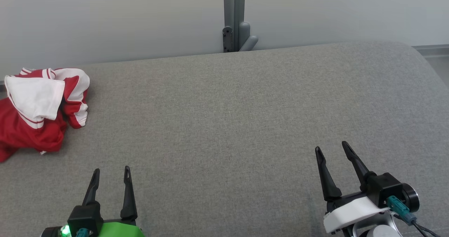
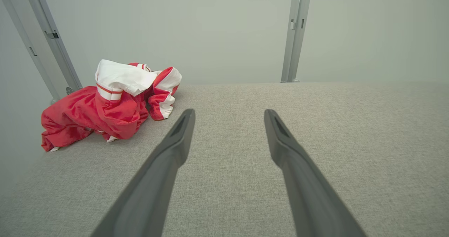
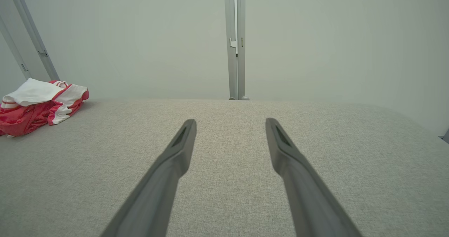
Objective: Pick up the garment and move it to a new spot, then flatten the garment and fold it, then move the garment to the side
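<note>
A crumpled red and white garment [image 1: 38,110] lies bunched at the far left of the grey cloth surface [image 1: 228,124], near its back edge. My left gripper [image 1: 112,170] is open at the lower left, below and to the right of the garment, apart from it, with nothing between its fingers. In the left wrist view the garment [image 2: 108,107] sits ahead and left of my left gripper [image 2: 229,112]. My right gripper [image 1: 331,147] is open at the lower right, far from the garment. The right wrist view has my right gripper [image 3: 230,121] and the garment [image 3: 38,105] at the far left edge.
A pale wall stands behind the surface, with a grey vertical post and hinge [image 1: 234,23] at its middle. The surface's right end curves off at a rounded corner [image 1: 417,54]. Another slanted grey post [image 2: 49,44] stands behind the garment.
</note>
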You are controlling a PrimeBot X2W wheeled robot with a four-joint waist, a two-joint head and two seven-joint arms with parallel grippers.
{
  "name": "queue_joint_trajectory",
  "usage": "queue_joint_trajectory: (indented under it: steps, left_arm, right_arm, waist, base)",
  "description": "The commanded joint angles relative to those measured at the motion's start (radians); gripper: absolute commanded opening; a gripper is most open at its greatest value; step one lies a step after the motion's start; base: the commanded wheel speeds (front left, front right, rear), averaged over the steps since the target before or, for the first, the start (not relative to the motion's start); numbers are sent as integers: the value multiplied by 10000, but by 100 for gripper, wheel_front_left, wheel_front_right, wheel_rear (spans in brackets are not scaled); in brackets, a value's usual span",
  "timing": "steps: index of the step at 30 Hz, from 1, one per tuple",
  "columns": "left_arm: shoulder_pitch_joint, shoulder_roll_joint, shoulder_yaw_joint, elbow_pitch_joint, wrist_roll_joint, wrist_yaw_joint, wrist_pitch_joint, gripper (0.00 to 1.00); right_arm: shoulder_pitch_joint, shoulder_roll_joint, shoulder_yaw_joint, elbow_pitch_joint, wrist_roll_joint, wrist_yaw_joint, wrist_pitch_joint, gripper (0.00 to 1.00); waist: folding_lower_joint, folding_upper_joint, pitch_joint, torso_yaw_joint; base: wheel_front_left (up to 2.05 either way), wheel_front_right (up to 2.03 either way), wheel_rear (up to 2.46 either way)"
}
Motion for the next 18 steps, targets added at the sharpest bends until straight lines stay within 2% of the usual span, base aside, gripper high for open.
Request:
queue_joint_trajectory:
  steps: [1,18]
  left_arm:
    - [103,-5,43,-13,100,-7,-48,100]
    - [80,-2,0,-12,51,30,-48,100]
  right_arm:
    - [71,-36,-9,-22,-12,4,-42,100]
    - [135,-34,-80,-43,47,4,-42,100]
  waist:
    - [0,70,2,1]
    - [0,70,-8,230]
  base:
    - [0,0,0]
    - [0,0,0]
